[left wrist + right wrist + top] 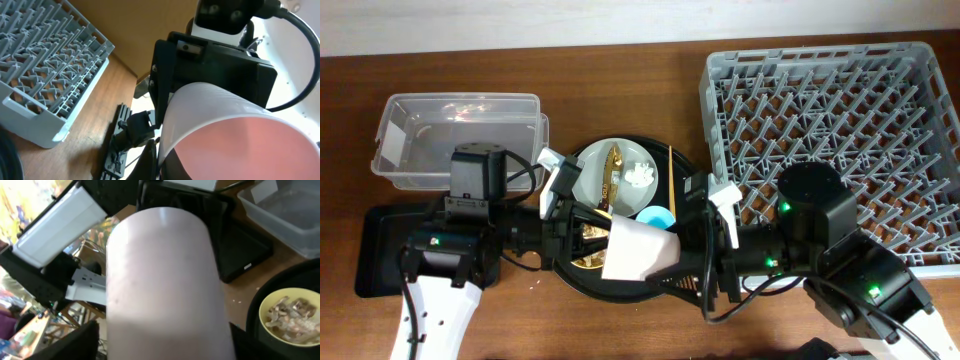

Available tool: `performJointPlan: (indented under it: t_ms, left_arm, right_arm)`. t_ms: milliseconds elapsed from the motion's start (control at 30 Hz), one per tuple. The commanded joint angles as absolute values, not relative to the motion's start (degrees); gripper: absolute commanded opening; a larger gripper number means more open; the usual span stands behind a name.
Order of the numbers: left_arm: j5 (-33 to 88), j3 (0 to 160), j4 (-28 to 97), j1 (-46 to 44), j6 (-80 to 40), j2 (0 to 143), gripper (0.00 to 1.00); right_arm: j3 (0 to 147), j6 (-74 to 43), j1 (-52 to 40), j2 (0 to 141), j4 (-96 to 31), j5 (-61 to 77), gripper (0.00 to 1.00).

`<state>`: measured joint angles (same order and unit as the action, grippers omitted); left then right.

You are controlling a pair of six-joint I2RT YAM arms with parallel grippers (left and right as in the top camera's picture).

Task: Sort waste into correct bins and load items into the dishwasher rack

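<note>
The pink cup (638,250) hangs on its side over the large round black tray (620,288), between both grippers. My left gripper (595,236) pinches its rim; its pink inside (240,150) fills the left wrist view beside the gripper (161,161). My right gripper (686,252) straddles the cup body (160,270), its fingers (160,347) spread, with a small gap on one side. The pale grey plate (592,182) holds a gold wrapper strip (613,172) and a white tissue (640,176). The blue cup (657,215) and the chopsticks (671,175) lie beside it. The yellow bowl (290,315) holds the food scraps (287,311).
The grey dishwasher rack (840,130) stands at the right, also in the left wrist view (45,65). The clear tub (460,135) is at the back left, also in the right wrist view (290,210). The shallow black tray (378,250) lies at the front left, partly under my left arm.
</note>
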<state>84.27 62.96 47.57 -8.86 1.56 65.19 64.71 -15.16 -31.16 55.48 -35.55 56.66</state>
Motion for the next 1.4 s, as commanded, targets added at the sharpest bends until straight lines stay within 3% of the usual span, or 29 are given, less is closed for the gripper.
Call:
performJointPlan:
  t_ms: [0,33,67,100,167,200,333,433,500,800,900,933,1000,1200,1267,1300,1367]
  left_arm:
    - [83.3,63.6,47.2,-8.8,2.7,64.9,0.0]
    - [83.3,63.6,47.2,-8.8,2.7,64.9,0.0]
    - [83.3,63.6,47.2,-8.8,2.7,64.9,0.07]
    - [83.3,63.6,47.2,-8.8,2.7,64.9,0.34]
    - [82.0,63.6,47.2,-8.8,2.7,64.9,0.64]
    - [80.2,63.6,47.2,-8.8,2.7,64.9,0.99]
    - [68.1,63.6,48.3,-8.8,2.6,64.9,0.99]
    - [66.1,63.6,48.9,-8.8,2.6,64.9,0.99]
    - [66.1,63.6,48.9,-8.8,2.7,64.9,0.99]
    - [56.6,63.6,54.1,-8.8,2.7,64.9,0.99]
    - [53.5,63.6,54.9,-8.8,2.7,64.9,0.99]
    - [52.6,63.6,55.0,-8.9,2.7,64.9,0.99]
    - [49.1,63.6,55.0,-10.0,2.7,64.9,0.99]
    - [10.4,62.5,53.7,-25.9,-10.3,69.9,0.89]
    - [8.1,62.5,49.3,-31.1,-16.3,77.9,0.73]
    - [6.3,62.5,47.6,-32.2,-18.2,80.9,0.72]
    - [5.8,62.5,42.0,-33.9,-19.0,89.5,0.58]
  right_arm:
    - [65.2,-15.1,-31.6,55.3,-35.3,59.4,0.66]
    - [65.2,-15.1,-31.6,55.3,-35.3,59.4,0.64]
    - [65.2,-15.1,-31.5,55.3,-35.3,59.3,0.64]
    - [65.2,-15.0,-31.3,55.3,-35.4,59.0,0.64]
    - [65.2,-14.9,-30.8,53.8,-36.7,53.1,0.64]
    - [65.2,-14.9,-29.4,52.2,-39.0,48.8,0.64]
    - [66.5,-15.4,-16.5,44.7,-59.7,27.8,0.61]
    - [66.7,-18.0,-6.8,44.0,-73.8,3.5,0.61]
    - [66.7,-19.0,-2.7,46.8,-77.1,-4.8,0.61]
    - [66.7,-17.6,-0.8,78.4,-79.9,-2.0,0.62]
    - [66.7,-17.7,-0.7,84.5,-79.1,-1.9,0.86]
    - [66.7,-17.7,-0.7,84.5,-78.3,-1.9,0.89]
    - [66.7,-17.6,-0.7,82.0,-77.1,-0.1,0.9]
    - [66.8,-14.7,-0.8,57.8,-74.9,18.4,0.9]
    - [66.8,-13.7,-0.8,48.6,-75.9,21.5,0.92]
    - [66.8,-13.7,-0.8,45.7,-77.0,21.5,0.93]
    - [66.8,-13.6,-0.7,40.6,-80.2,21.5,0.95]
